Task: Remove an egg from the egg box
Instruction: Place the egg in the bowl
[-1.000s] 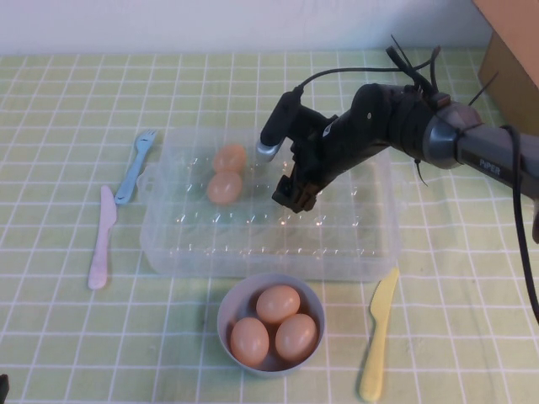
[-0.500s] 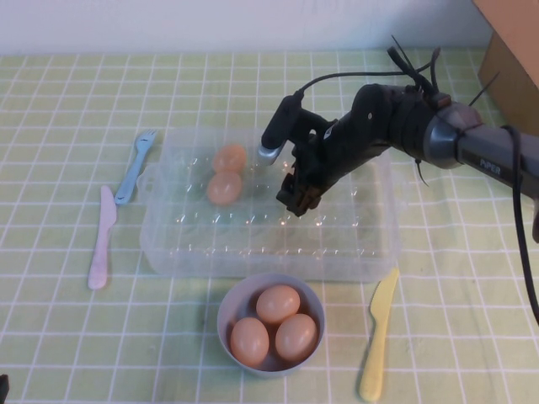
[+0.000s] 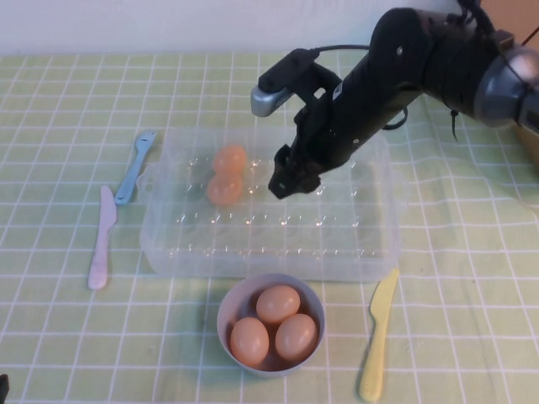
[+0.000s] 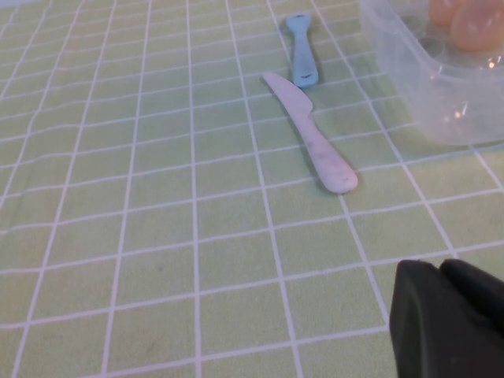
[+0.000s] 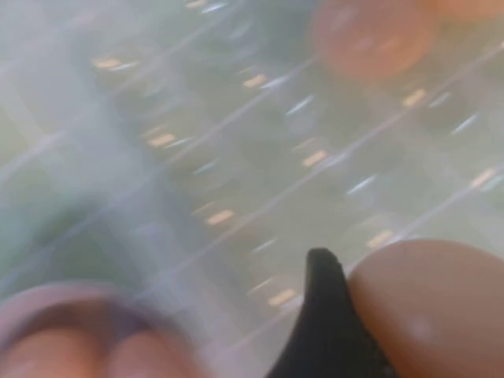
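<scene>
The clear plastic egg box point(image 3: 162, 242) lies mid-table with two peach-tan eggs in its back-left cups, one point(image 3: 229, 157) behind the other point(image 3: 225, 188). My right gripper point(image 3: 289, 179) hangs above the middle of the box, just right of those eggs. In the right wrist view it is shut on an egg point(image 5: 441, 307), which presses against one black finger point(image 5: 324, 315); the box point(image 5: 236, 157) lies blurred below. That held egg is hidden in the high view. My left gripper point(image 4: 442, 266) is shut and empty, low over the cloth left of the box point(image 4: 441, 94).
A round grey bowl point(image 3: 238, 297) with three eggs stands just in front of the box. A yellow knife point(image 3: 376, 337) lies at the front right. A pink knife point(image 3: 100, 238) and a blue fork point(image 3: 135, 166) lie left of the box. A cardboard box point(image 3: 522, 25) is at the back right.
My right arm has risen and swung back over the box, lifting the gripper clear of the cups with the egg in it. The eggs in the box and bowl have not moved.
</scene>
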Available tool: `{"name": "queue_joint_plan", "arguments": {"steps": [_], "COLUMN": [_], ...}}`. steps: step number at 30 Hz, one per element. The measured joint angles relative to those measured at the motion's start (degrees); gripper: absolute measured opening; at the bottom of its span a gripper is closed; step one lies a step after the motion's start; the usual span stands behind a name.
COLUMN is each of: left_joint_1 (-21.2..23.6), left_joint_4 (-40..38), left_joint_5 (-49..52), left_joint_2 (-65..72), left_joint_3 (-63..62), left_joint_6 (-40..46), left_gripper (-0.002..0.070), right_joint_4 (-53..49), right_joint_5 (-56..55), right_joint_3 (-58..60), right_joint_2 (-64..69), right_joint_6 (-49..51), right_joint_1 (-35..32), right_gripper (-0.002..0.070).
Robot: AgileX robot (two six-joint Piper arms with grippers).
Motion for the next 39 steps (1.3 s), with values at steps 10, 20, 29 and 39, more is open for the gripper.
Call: {"name": "queue_joint_plan", "arguments": {"steps": [10, 20, 29, 39], "left_joint_1": [0.00, 0.00, 0.00, 0.00], "left_joint_4": [0.00, 0.00, 0.00, 0.00], "left_joint_5": [0.00, 0.00, 0.00, 0.00], "left_joint_2": [0.00, 0.00, 0.00, 0.00], "left_joint_3": [0.00, 0.00, 0.00, 0.00], "left_joint_6": [0.00, 0.00, 0.00, 0.00], "left_gripper": [-0.0003, -0.0003, -0.0003, -0.0003], "right_joint_4": [0.00, 0.78, 0.90, 1.14], "right_joint_5": [4.77, 2.76, -0.52, -0.93], "right_joint_3": [18.05, 23.21, 23.31, 23.53], "right_joint_2": [-13.89, -14.01, -9.85, -8.70], "right_joint_6": [13.11, 14.20, 14.43, 15.47], "right_joint_1": [7.80, 13.86, 13.99, 14.43], "right_gripper": [0.0400, 0.0400, 0.0400, 0.0548]}}
